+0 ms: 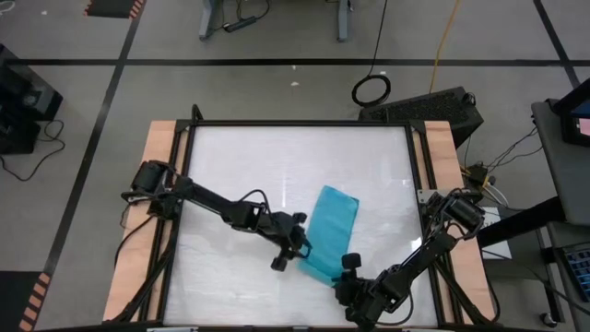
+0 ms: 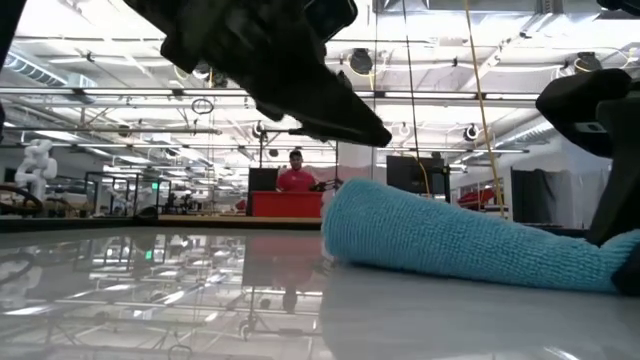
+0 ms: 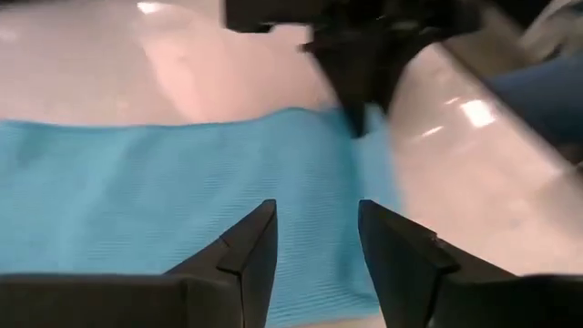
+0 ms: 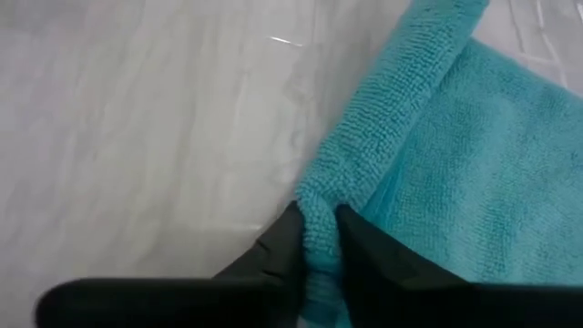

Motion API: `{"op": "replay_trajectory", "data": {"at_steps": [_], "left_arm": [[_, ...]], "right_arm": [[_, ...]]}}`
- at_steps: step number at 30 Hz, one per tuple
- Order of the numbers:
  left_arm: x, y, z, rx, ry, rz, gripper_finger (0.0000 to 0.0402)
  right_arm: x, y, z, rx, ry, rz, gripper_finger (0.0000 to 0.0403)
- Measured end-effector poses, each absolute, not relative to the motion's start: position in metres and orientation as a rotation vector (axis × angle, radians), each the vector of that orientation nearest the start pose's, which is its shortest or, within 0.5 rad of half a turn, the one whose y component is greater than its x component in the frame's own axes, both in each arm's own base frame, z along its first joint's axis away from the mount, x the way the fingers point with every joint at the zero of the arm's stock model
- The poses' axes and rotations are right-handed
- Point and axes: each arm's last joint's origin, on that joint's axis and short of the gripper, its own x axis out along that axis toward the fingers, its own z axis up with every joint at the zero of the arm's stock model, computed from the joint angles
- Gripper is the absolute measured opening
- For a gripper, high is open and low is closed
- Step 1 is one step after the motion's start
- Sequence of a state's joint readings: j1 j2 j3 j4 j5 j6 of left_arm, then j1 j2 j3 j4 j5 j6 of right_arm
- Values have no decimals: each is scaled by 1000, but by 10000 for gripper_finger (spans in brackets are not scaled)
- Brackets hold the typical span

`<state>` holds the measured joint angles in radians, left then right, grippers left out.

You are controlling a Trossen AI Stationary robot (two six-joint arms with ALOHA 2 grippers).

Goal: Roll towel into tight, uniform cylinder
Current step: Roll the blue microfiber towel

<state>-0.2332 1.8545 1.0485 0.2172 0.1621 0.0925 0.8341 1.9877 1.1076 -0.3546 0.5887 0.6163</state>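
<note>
Here your right gripper (image 4: 319, 239) reaches in low from the table's (image 1: 240, 175) near right corner, its fingers pinching the near end of the towel (image 1: 329, 231), which lies folded right of centre. Your left gripper (image 3: 316, 241) stretches across from the left, fingers spread just above the towel.

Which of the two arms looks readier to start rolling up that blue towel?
The right: its gripper already pinches the towel's corner fold. The left gripper hangs open over the cloth, holding nothing.

Robotics lab, open hall, ceiling trusses (image 2: 120, 100), taped floor (image 1: 83, 138), other robot rigs (image 2: 35, 170)
</note>
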Motion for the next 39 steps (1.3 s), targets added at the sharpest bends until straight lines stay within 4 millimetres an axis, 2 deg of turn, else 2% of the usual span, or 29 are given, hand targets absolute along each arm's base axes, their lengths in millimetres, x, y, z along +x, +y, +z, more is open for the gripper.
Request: {"op": "replay_trajectory", "data": {"at_steps": [3,7,15,21,25,30,39], "left_arm": [[380,-83,163,188,566,-376,160],[385,-66,150,201,605,-339,160],[388,-47,130,160,667,-364,160],[386,-45,117,157,725,-445,160],[385,-45,115,156,737,-447,160],[382,-46,112,166,798,-421,160],[376,-52,109,52,897,-331,160]], "right_arm": [[253,255,107,-233,937,-78,30],[253,255,107,-236,940,-74,8],[253,255,107,-236,939,-73,6],[253,255,107,-237,938,-72,6],[253,255,107,-238,938,-72,5],[254,255,107,-247,939,-68,5],[254,255,106,-293,943,-42,5]]}}
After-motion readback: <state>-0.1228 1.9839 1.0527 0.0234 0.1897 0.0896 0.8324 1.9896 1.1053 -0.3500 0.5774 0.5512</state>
